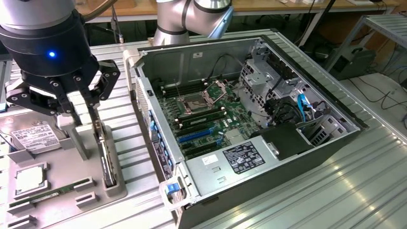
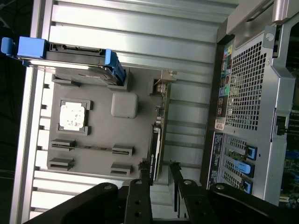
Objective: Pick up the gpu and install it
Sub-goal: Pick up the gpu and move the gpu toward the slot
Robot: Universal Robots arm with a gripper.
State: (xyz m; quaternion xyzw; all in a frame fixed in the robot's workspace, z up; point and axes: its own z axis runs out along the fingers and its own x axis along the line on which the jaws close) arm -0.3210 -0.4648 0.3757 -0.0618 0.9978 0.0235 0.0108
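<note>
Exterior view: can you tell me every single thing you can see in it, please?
computer case: one, black and silver, lid off, middle of the view
motherboard: one, green, inside the computer case
table: one, silver slats, under everything
holder tray: one, grey, on the exterior view's left
gpu: one, black, standing on edge in the holder tray
hard drive: one, silver with a white label, at the holder tray's left
processor chip: one, silvery, in a square pocket of the holder tray
memory stick: one, green, lying in the holder tray
robot arm: one, silver-grey, behind the computer case
end effector: one, black, over the gpu, fingers apart
</note>
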